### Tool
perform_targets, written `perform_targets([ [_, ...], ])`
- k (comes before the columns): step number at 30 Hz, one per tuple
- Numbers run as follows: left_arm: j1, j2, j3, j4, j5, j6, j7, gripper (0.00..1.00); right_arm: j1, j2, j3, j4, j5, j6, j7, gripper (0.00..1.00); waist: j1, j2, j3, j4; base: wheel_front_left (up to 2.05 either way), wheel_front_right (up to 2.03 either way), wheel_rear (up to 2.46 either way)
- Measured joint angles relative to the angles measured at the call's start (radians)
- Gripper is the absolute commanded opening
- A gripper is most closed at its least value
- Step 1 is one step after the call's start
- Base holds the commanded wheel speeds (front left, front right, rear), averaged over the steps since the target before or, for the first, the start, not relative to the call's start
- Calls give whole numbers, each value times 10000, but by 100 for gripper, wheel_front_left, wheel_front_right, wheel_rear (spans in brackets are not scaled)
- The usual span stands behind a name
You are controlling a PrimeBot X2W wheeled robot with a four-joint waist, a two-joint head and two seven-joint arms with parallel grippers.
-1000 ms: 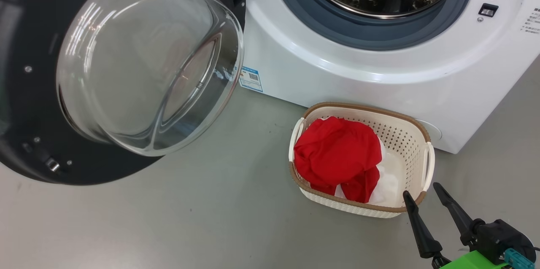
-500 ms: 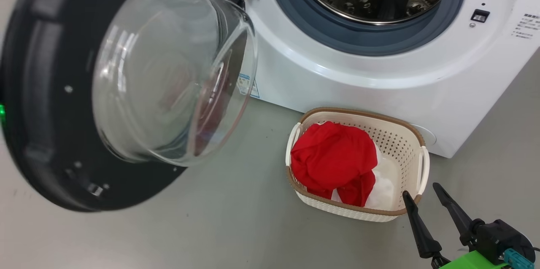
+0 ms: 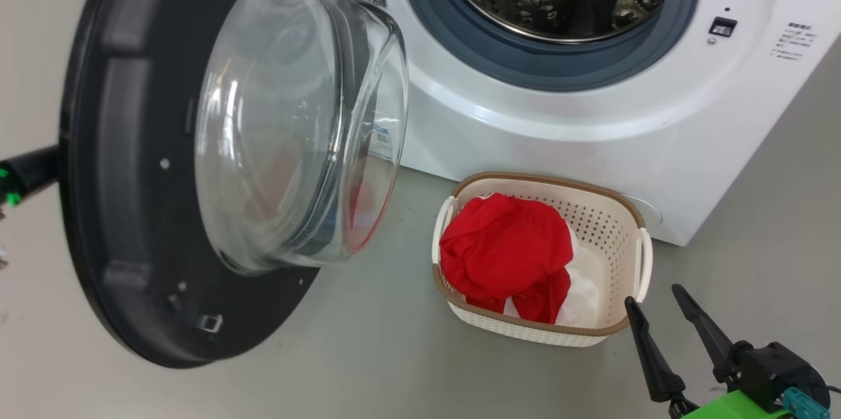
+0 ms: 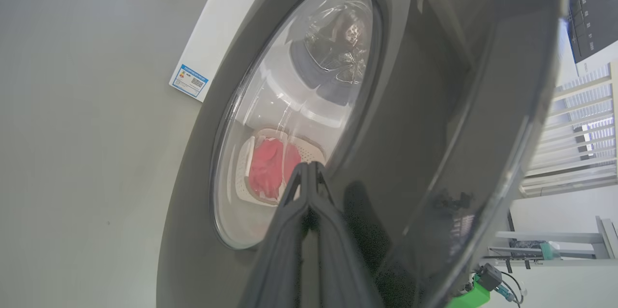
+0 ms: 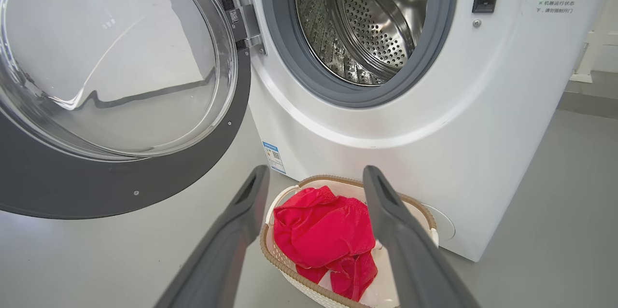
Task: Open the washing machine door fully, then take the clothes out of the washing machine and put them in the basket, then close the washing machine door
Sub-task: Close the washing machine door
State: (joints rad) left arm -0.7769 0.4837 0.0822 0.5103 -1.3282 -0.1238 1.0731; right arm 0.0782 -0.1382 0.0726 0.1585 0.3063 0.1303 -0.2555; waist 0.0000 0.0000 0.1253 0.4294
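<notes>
Head view | washing machine door point(image 3: 131, 163) been swung further shut, pushed at closed left gripper point(image 4: 309, 168) tips | right gripper point(image 3: 654, 294) open, idle

Laundry room: washing machine point(image 3: 558, 136), basket point(image 3: 617, 222)

washing machine door point(image 3: 118, 143): glossy black rim, bulging clear glass bowl, hinged ajar, left of frame | washing machine point(image 3: 558, 123): white front-loader, uncovered, upper right | basket point(image 3: 608, 225): cream perforated, brown rim, upright just before machine, lower centre | clothes point(image 3: 502, 248): red with white, heaped inside basket
</notes>
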Motion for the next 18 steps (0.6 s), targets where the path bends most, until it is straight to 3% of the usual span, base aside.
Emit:
perform_targets([
  [18, 652, -48, -1513, -2380, -757, 2, 33, 0, 2, 178, -54, -2, 0, 0, 0, 100, 0, 0, -118, -774, 0, 0, 0],
])
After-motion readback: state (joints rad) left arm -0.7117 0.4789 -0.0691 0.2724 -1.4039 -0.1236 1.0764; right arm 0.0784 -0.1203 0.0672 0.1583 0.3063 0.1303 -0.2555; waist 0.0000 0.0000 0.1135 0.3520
